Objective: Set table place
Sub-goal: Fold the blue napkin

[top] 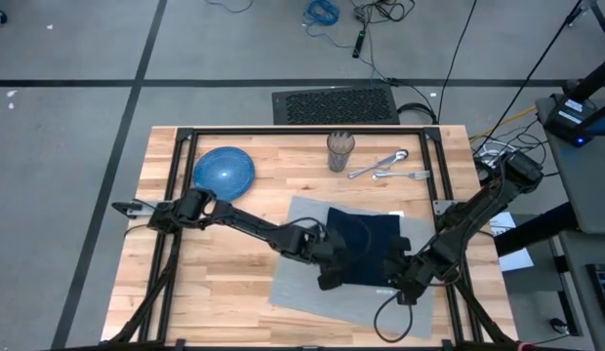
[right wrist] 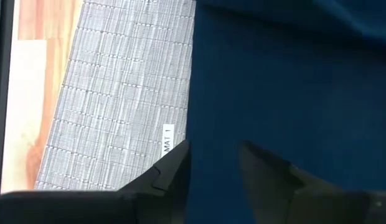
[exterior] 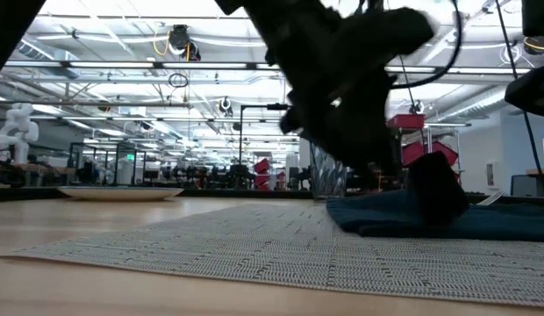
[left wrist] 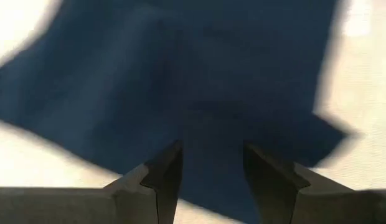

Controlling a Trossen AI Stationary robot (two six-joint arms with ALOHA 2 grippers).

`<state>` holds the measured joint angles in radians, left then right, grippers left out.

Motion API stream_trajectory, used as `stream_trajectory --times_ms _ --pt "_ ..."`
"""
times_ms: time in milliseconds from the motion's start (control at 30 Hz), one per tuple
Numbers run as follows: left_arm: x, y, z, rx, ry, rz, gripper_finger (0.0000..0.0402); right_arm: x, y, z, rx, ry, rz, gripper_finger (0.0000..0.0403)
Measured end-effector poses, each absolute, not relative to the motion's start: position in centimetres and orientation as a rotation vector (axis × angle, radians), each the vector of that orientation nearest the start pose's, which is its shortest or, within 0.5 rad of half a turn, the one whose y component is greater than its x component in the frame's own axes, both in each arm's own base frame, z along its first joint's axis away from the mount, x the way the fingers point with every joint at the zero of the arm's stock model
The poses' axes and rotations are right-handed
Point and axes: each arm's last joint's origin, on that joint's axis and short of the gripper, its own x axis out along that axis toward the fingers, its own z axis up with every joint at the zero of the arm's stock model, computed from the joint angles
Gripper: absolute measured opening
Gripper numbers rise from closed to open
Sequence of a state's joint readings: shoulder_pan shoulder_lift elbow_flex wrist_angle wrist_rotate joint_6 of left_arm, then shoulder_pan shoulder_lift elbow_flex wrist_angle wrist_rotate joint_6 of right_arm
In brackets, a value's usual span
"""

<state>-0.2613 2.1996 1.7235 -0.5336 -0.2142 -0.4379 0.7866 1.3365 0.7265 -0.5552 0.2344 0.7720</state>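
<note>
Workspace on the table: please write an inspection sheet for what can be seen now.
Surface: wooden table, black frame.
Job's things: grey placemat lies askew; navy napkin on it; blue plate, glass and cutlery lie off the mat at the far side.
Clutter: nothing seen.
Grippers: left gripper and right gripper both at the napkin's edges, fingers apart.
Cables: loose cables on the floor.
Surroundings: grille beyond the table; equipment at the right.
</note>
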Motion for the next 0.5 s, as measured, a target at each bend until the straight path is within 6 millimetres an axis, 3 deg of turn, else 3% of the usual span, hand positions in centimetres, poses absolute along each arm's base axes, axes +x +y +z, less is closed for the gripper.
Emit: stream_trajectory --times_ms 133,367,500 --pt "46.0 -10.8 16.2 -0.178 0.994 0.177 0.0147 16.8 16.0 18.1 0.120 1.116 0.063 0.0121" --pt "48.2 -11.0 14.2 -0.296 0.886 0.010 0.0147 16.9 16.0 18.2 0.123 1.109 0.064 0.0121" --pt "48.4 -11.4 14.1 -0.302 0.862 -0.015 0.0147 16.9 16.0 18.2 0.108 1.098 0.064 0.0121"
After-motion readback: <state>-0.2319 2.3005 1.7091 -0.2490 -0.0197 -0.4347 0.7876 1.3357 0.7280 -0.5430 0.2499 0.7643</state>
